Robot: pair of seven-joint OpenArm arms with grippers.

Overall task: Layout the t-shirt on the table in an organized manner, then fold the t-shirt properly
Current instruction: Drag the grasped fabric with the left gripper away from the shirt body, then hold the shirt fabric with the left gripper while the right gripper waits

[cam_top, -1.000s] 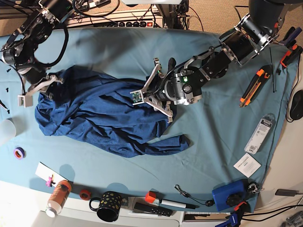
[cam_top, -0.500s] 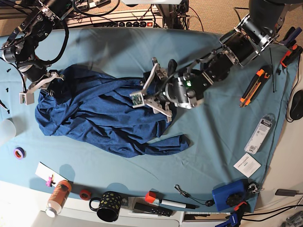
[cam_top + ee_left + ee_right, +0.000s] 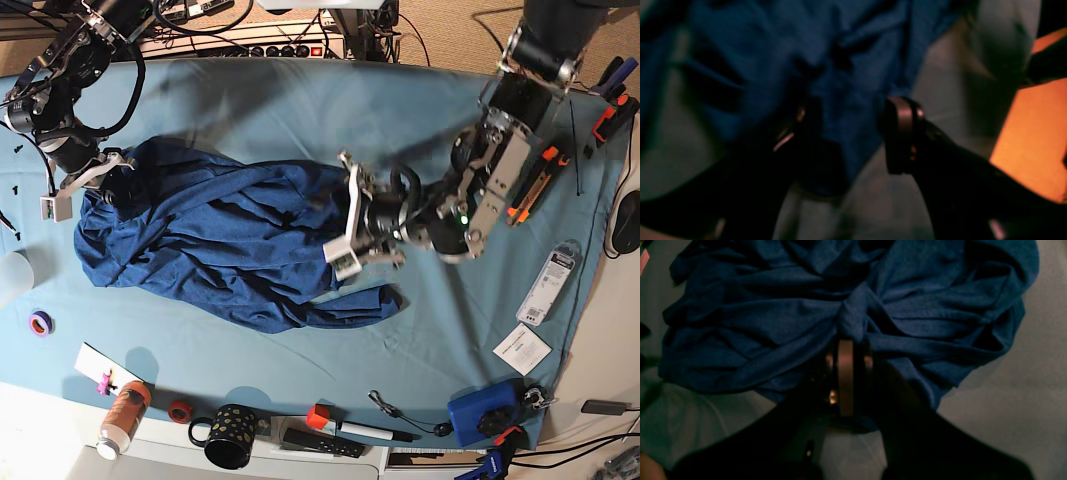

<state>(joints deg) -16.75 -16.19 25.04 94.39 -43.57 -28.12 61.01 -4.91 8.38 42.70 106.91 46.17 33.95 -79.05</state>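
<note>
The dark navy t-shirt (image 3: 210, 240) lies crumpled on the left half of the teal table (image 3: 440, 330). My right gripper (image 3: 108, 178) is at the shirt's upper left corner. In the right wrist view, that right gripper (image 3: 845, 343) is shut on a bunched fold of the t-shirt (image 3: 773, 313). My left gripper (image 3: 346, 222) is at the shirt's right edge, with its jaws open. In the blurred left wrist view the left gripper (image 3: 853, 123) straddles a hanging flap of the t-shirt (image 3: 846, 66), with one pad (image 3: 903, 116) clear of the cloth.
An orange box cutter (image 3: 548, 157) lies partly under the left arm. White packets (image 3: 550, 275) and a paper card (image 3: 522, 348) lie at the right. A blue device (image 3: 485, 410), a black mug (image 3: 228, 435), a bottle (image 3: 122, 415) and tape rolls (image 3: 40, 322) line the front edge.
The left arm has swung toward the front along the shirt's right edge, and its gripper now faces the cloth lower down. The right gripper keeps its hold at the shirt's upper left.
</note>
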